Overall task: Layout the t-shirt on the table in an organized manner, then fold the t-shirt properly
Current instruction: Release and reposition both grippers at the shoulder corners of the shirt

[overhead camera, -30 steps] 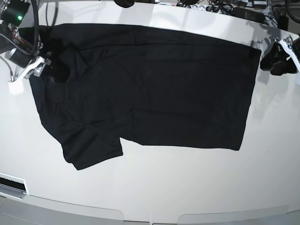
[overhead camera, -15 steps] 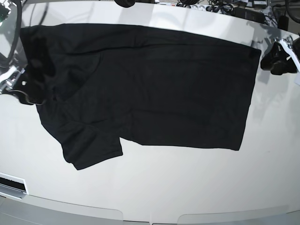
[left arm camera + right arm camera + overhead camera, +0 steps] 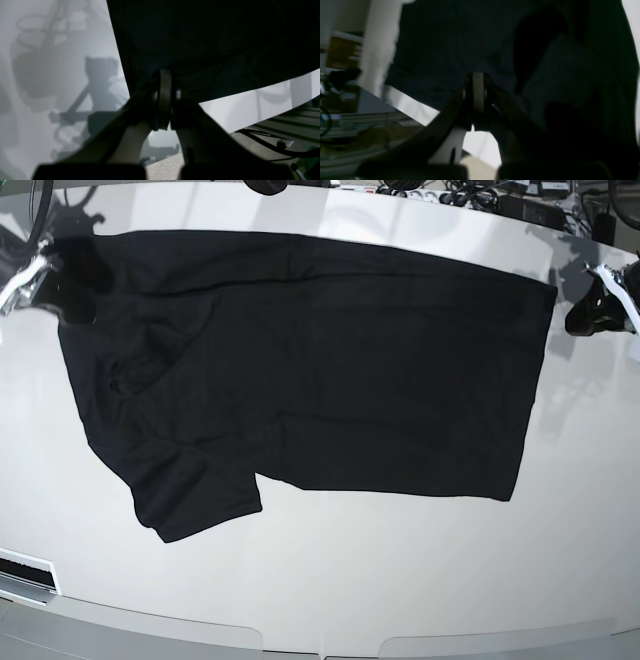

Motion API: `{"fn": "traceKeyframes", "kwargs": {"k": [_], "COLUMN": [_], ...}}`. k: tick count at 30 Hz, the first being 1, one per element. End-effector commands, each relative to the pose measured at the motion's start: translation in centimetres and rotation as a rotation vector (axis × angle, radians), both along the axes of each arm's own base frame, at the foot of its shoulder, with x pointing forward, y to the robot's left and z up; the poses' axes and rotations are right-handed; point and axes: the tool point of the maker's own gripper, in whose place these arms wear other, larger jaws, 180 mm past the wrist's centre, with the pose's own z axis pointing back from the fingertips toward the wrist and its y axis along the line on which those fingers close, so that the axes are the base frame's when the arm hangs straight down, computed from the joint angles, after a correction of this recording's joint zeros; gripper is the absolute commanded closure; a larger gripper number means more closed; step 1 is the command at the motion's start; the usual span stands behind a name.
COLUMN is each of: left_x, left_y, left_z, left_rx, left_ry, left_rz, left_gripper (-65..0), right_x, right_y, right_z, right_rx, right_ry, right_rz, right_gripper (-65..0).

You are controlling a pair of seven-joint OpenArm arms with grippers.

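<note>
The black t-shirt (image 3: 320,370) lies spread on the white table (image 3: 350,580), one sleeve pointing to the near left. My right gripper (image 3: 45,268) is at the shirt's far left corner. In the right wrist view its jaws are shut (image 3: 478,77) and empty, high above the dark t-shirt (image 3: 445,45) fabric. My left gripper (image 3: 572,315) is at the far right corner. In the left wrist view it is shut (image 3: 165,75) high above the t-shirt (image 3: 212,37) corner, the corner itself hidden behind the fingers.
Cables and gear (image 3: 470,195) crowd the space beyond the table's far edge, and cables (image 3: 275,145) also show in the left wrist view. A dark slotted fitting (image 3: 25,575) sits at the near left. The table's curved front edge (image 3: 320,642) runs along the bottom.
My right gripper has risen a little. Both grippers have gone from open to shut. The left arm has barely shifted.
</note>
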Motion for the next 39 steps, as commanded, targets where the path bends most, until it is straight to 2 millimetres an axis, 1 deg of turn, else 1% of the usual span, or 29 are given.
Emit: {"fn": "traceKeyframes", "kwargs": {"k": [1,5,8,12,13,15,18,21,24,28,30,31,33,36,39], "left_x": [0.9,1.3,1.5,1.5,1.4,0.9,0.1,-0.3,0.0,1.1,1.2,1.2,1.1,1.1,1.5], "left_y": [-0.4,-1.9,-2.4,-1.6,-1.6,-2.3,-4.0,-5.8,-6.6,-6.7,-6.4,-6.2,-5.8,-6.1,-6.2], "left_z": [1.5,2.6,3.1,2.5,2.3,1.7,0.7,-0.4,-1.6,-2.3,-2.6,-2.7,-3.2,-3.5,-3.6], "left_rx": [-0.009,0.005,0.037,0.084,0.095,0.097,0.07,0.046,0.069,0.114,0.137,0.145,0.175,0.186,0.191], "left_ry": [-0.052,-0.073,-0.09,-0.07,-0.063,-0.044,-0.008,0.019,0.047,0.052,0.058,0.062,0.071,0.058,0.021], "left_rz": [-0.031,-0.086,-0.116,-0.091,-0.098,-0.139,-0.197,-0.235,-0.23,-0.193,-0.176,-0.166,-0.152,-0.147,-0.138], "left_gripper": [0.0,0.0,0.0,0.0,0.0,0.0,0.0,0.0,0.0,0.0,0.0,0.0,0.0,0.0,0.0], "right_x": [0.2,-1.5,-1.5,-1.8,-1.8,-1.8,-1.5,-0.9,-0.7,-0.2,-0.3,-0.5,-1.0,-1.4,-1.4], "right_y": [-0.6,-2.0,-2.2,-1.6,-1.5,-1.4,-2.0,-3.1,-3.6,-3.5,-4.0,-4.5,-4.7,-4.5,-4.6], "right_z": [0.5,-2.1,-3.7,-6.2,-6.6,-7.4,-8.0,-7.9,-7.9,-7.8,-8.0,-8.2,-8.9,-9.8,-10.1], "right_rx": [-0.039,-0.168,-0.255,-0.394,-0.429,-0.488,-0.559,-0.609,-0.626,-0.618,-0.637,-0.648,-0.641,-0.612,-0.605], "right_ry": [-0.015,0.116,0.161,0.229,0.236,0.248,0.259,0.252,0.25,0.22,0.232,0.252,0.278,0.295,0.305], "right_rz": [0.005,0.008,0.025,0.106,0.125,0.158,0.139,0.087,0.055,0.039,0.02,0.0,-0.005,-0.003,-0.007], "right_gripper": [0.0,0.0,0.0,0.0,0.0,0.0,0.0,0.0,0.0,0.0,0.0,0.0,0.0,0.0,0.0]}}
